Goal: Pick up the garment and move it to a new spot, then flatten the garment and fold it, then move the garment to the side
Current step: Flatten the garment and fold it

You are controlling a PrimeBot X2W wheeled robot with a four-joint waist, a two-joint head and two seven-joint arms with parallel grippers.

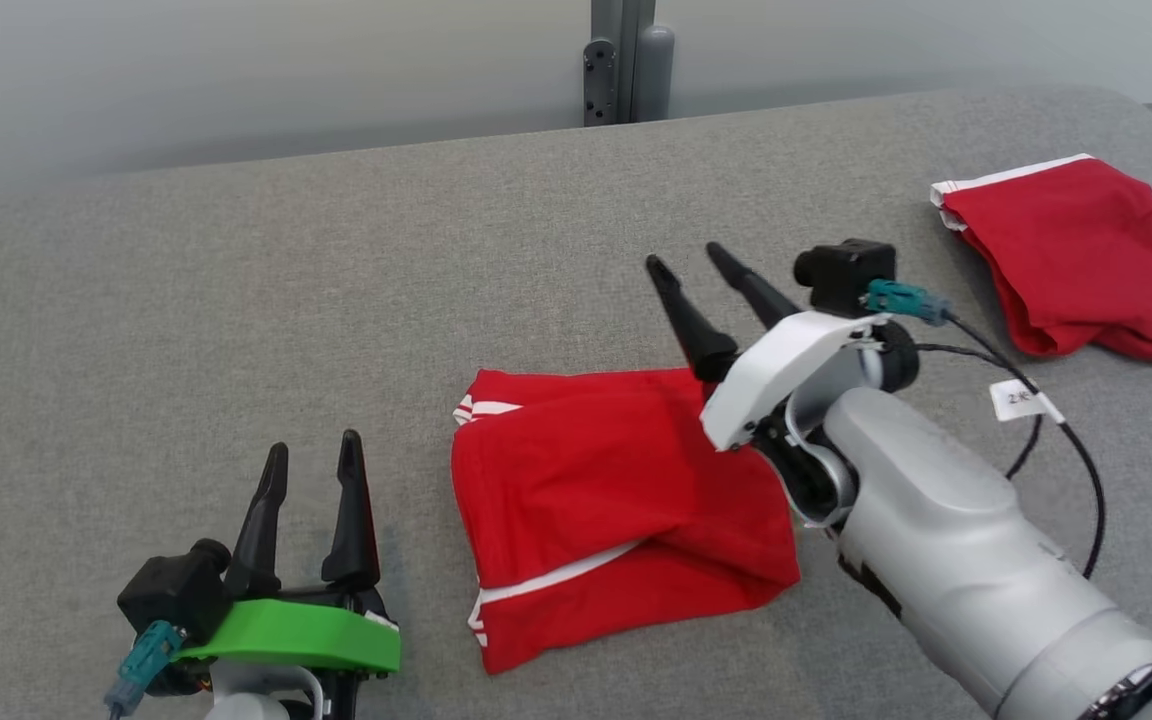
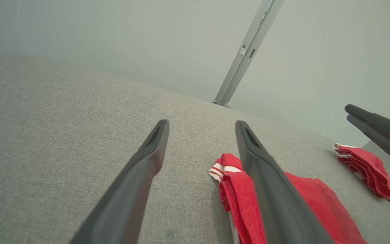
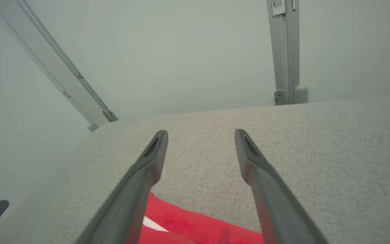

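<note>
Head view: cannot see the upper right corner of the centre garment (image 1: 616, 480), covered by the right gripper (image 1: 684, 255) and its forearm (image 1: 936, 520); cannot read the small white tag (image 1: 1019, 400) right of it. Left wrist view: hidden through the middle by a dark finger (image 2: 273, 189), cut off at the bottom edge. Right wrist view: cut down to a red strip at the bottom edge
</note>
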